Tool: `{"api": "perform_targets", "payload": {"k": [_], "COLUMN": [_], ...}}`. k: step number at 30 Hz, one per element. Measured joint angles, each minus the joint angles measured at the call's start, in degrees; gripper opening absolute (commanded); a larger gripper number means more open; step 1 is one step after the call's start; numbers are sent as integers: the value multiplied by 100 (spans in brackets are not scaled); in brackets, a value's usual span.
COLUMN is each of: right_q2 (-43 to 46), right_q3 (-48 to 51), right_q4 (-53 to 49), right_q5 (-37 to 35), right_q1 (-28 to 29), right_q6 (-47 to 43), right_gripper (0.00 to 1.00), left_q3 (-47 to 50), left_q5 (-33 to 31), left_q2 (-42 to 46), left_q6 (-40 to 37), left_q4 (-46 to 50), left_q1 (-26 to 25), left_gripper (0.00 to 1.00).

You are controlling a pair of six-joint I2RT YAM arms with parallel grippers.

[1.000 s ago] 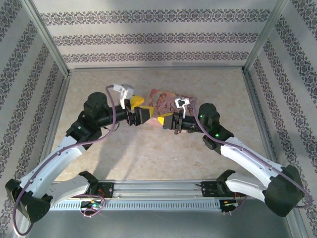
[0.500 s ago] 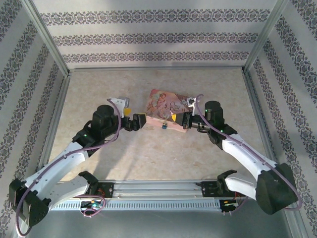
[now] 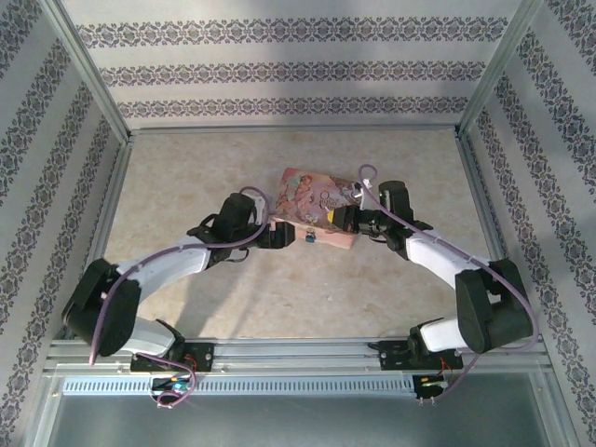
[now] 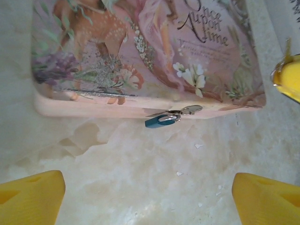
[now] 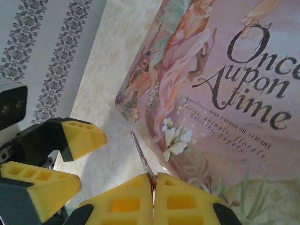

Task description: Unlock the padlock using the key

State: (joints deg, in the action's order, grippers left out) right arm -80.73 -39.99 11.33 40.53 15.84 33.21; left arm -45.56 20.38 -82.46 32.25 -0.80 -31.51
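The left wrist view gives the clearest look at the padlock. Its blue body hangs from the metal clasp on the near side wall of the pink box. From above the padlock is a mere blue speck at that wall. The left pincer is spread wide, with only its yellow tips in frame at the bottom corners.

In the right wrist view the right pincer is pressed together on the key, a thin silvery sliver pointing up along the box's edge. The key's head is hidden between the pads.

From above, both arms reach low across the table, their wrists converging on the box from either side.
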Motion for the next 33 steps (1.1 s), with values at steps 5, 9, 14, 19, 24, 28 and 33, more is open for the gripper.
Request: {"api": "perform_targets", "payload": {"k": [5, 9, 14, 19, 24, 28, 33], "right_q2": [-321, -549, -763, -793, -804, -815, -815], "right_q3": [-205, -260, -260, -260, -247, -195, -173], "right_q4": [4, 22, 15, 24, 74, 181, 286], "right_q5": [-44, -68, -70, -70, -70, -90, -232], "right_q1": [-35, -72, -72, -72, -17, 114, 282], "right_q6": [-20, -24, -26, -44, -42, -33, 0], "right_gripper": [0, 0, 0, 0, 0, 0, 0], "left_q3": [-258, -302, -494, -717, -896, -1106, -1154], "left_q5": [256, 428, 590, 684, 793, 809, 796], "left_q2": [-603, -890, -1196, -1416, -1659, -1882, -1930], "left_q6": [212, 330, 428, 450, 444, 396, 304], "left_q4": [-275, -472, -636, -793, -874, -868, -885], "left_q1": [0, 11, 44, 138, 289, 389, 426], "left_gripper": [91, 90, 90, 90, 90, 90, 90]}}
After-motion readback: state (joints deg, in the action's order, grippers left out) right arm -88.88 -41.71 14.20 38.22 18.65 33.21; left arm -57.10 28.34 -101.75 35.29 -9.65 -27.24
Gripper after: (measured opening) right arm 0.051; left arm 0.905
